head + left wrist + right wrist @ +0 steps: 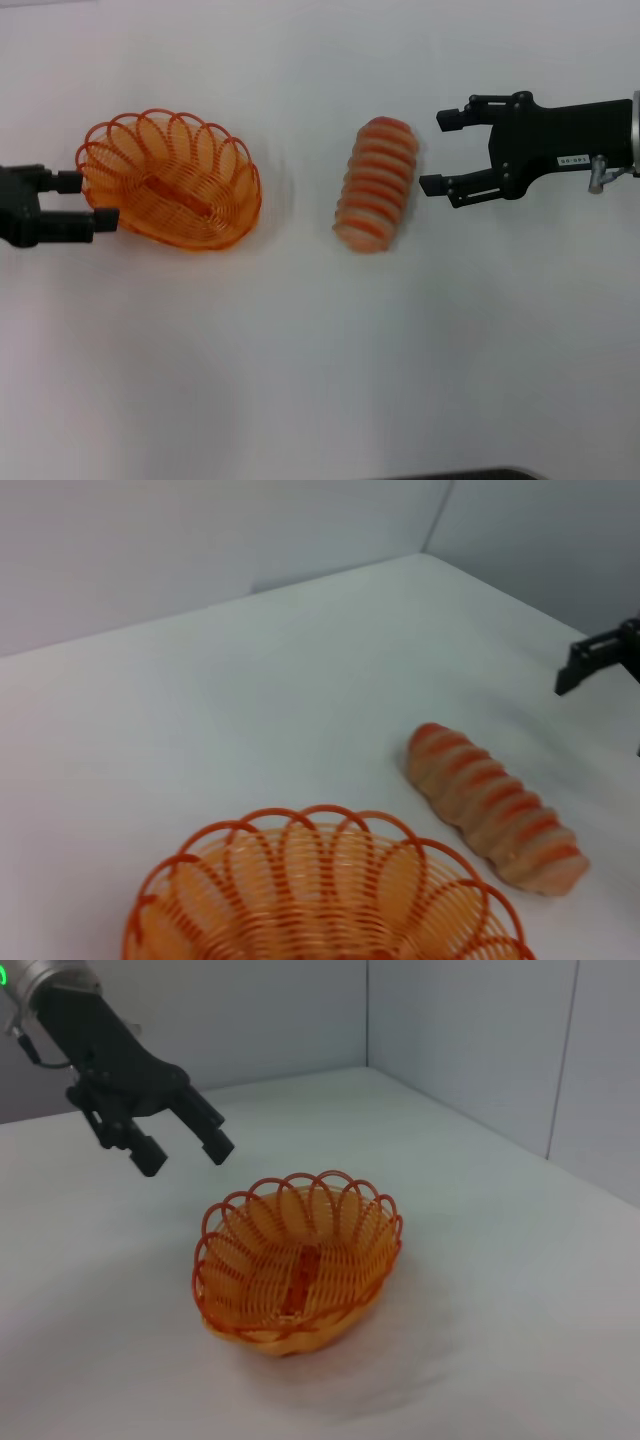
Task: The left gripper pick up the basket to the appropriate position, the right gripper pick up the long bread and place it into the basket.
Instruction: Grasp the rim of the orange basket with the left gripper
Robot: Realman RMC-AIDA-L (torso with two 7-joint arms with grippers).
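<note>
The orange wire basket (170, 180) sits empty on the white table at the left; it also shows in the left wrist view (320, 890) and the right wrist view (300, 1265). My left gripper (98, 201) is open at the basket's left end, its fingers clear of the rim. In the right wrist view this gripper (182, 1152) hangs just above and apart from the rim. The long bread (378, 183) lies on the table in the middle, also seen in the left wrist view (495, 805). My right gripper (440, 152) is open and empty, just right of the bread.
The white table (320, 360) stretches bare toward the front. Grey walls meet behind it in the right wrist view (470, 1050). A dark edge (470, 474) shows at the table's front.
</note>
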